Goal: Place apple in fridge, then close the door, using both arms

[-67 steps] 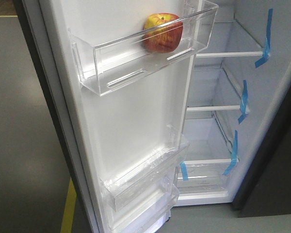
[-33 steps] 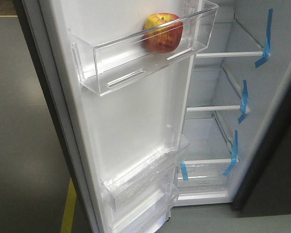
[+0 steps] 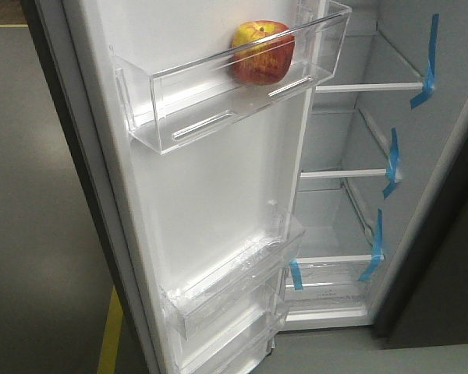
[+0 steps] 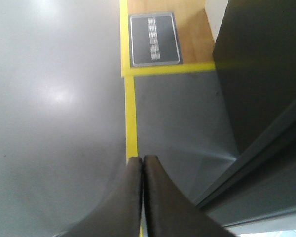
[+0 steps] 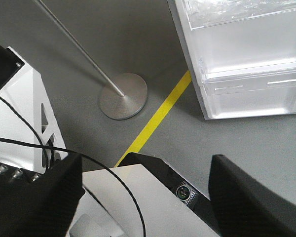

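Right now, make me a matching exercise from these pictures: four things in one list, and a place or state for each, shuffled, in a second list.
Column one:
1. apple
2. blue tape strips
3. left end effector
4. right end effector

Column two:
A. jaws spread wide
B. in the clear door bin
C. jaws pressed together
D. stuck at the shelf ends

Pairs: 1-B, 2-D, 3-C, 4-A.

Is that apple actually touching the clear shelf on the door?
Touching. The front view shows the apple resting inside the clear door bin, on its floor.
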Motion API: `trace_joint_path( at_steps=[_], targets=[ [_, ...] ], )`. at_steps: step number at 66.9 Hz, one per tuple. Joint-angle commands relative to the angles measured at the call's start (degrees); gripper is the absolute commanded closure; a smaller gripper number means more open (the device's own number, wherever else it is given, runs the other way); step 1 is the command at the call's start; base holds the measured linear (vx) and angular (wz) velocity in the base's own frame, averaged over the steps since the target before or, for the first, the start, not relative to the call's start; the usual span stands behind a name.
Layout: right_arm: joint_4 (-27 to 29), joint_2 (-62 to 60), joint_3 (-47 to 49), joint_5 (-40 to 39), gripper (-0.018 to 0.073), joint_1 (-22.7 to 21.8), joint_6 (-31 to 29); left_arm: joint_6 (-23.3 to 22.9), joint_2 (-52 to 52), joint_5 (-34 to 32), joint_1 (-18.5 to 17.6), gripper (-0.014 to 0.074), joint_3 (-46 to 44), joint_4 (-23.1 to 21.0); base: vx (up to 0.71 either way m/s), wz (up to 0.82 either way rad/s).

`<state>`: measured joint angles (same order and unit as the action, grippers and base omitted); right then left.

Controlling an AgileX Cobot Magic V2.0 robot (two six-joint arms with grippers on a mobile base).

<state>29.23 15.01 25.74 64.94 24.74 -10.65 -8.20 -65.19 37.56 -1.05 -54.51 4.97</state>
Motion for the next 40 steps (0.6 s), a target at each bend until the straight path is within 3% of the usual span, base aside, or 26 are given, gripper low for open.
trace_joint_path(
  at_steps=[1, 20, 40],
  targets=[
    [1.7, 0.6, 1.4, -2.4, 0.0046, -0.1, -0.2, 1.4, -3.0, -1.9, 0.0, 0.0603, -4.6, -0.5, 0.0, 0.0],
    [1.7, 0.6, 1.4, -2.4, 0.0046, -0.1, -0.2, 8.9, -18.5, 6.9, 0.0, 0.0603, -19.5, -5.0, 0.0, 0.0],
    [1.7, 0.6, 1.4, -2.4, 0.0046, -0.1, -0.2, 16.9, -32.1, 12.5, 0.0, 0.0603, -33.2, -19.1, 0.0, 0.0]
  ],
)
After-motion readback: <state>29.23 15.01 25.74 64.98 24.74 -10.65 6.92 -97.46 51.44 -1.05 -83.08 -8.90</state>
